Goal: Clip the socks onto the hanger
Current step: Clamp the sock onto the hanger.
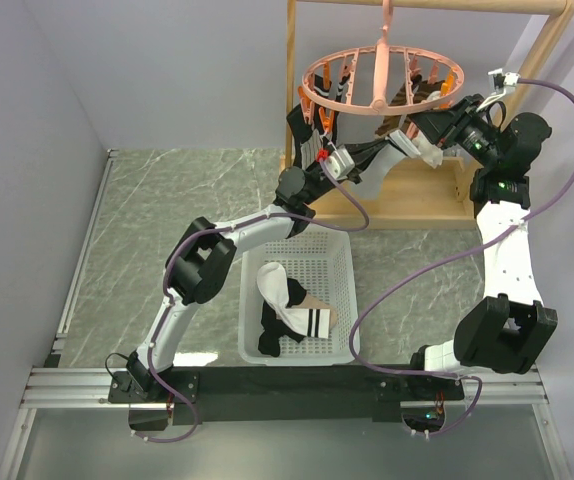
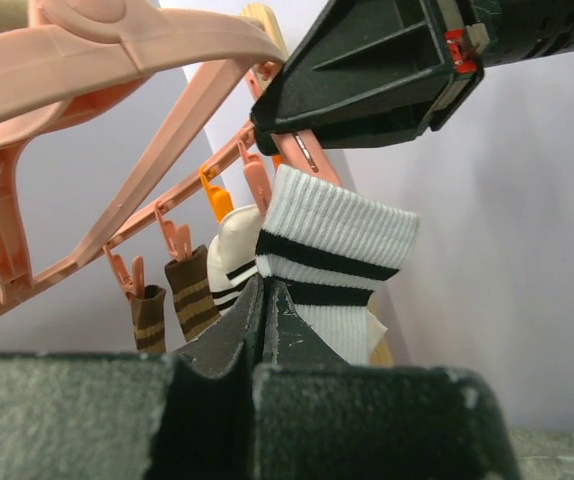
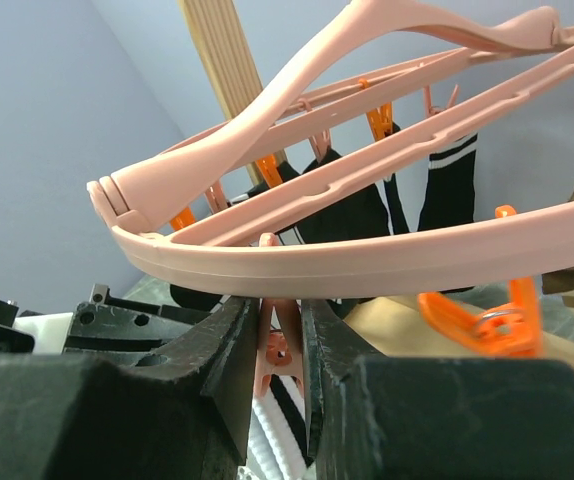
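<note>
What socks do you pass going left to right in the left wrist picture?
Brown striped sock → brown striped sock → cream sock with dark stripes → white sock with black stripes, pinched by the left pincer.

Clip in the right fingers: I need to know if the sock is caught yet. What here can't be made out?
1. Right wrist: the mouth of the clip is hidden between the right fingers; little of the sock shows below.
2. Left wrist: the right fingers cover the clip's top; whether it bites the sock cannot be told.
3. Top: the hanger covers the clip.
</note>
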Controlling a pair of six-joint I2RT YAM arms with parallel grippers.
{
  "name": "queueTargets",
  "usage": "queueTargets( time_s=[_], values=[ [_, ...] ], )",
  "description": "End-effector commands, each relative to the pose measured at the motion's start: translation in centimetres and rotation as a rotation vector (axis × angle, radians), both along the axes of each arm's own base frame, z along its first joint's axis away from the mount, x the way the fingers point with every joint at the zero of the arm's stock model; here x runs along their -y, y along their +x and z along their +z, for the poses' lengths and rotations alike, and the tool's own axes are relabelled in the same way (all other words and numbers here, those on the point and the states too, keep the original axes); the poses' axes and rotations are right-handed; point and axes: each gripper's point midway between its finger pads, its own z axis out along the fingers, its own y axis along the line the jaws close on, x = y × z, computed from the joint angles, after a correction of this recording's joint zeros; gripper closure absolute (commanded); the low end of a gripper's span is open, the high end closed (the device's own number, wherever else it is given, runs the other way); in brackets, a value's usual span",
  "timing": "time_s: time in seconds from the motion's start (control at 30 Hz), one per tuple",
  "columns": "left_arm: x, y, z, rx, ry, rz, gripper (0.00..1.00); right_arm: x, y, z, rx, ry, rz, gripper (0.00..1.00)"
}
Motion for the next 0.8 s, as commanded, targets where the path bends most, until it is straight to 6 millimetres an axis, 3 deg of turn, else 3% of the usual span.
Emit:
queueTargets(
  time_s=[0.0,0.77],
  values=[
    [0.1,-1.2,1.4,0.042,-0.019,-0.051,1.00,-0.5,-1.0,3.4,0.115,-0.020,0.006,1.00],
    [0.1,-2.2,0.6,0.090,-0.017,-0.093,0.99,-0.6,-1.0,4.1,0.133,-0.021,0.013,1.00]
  ],
)
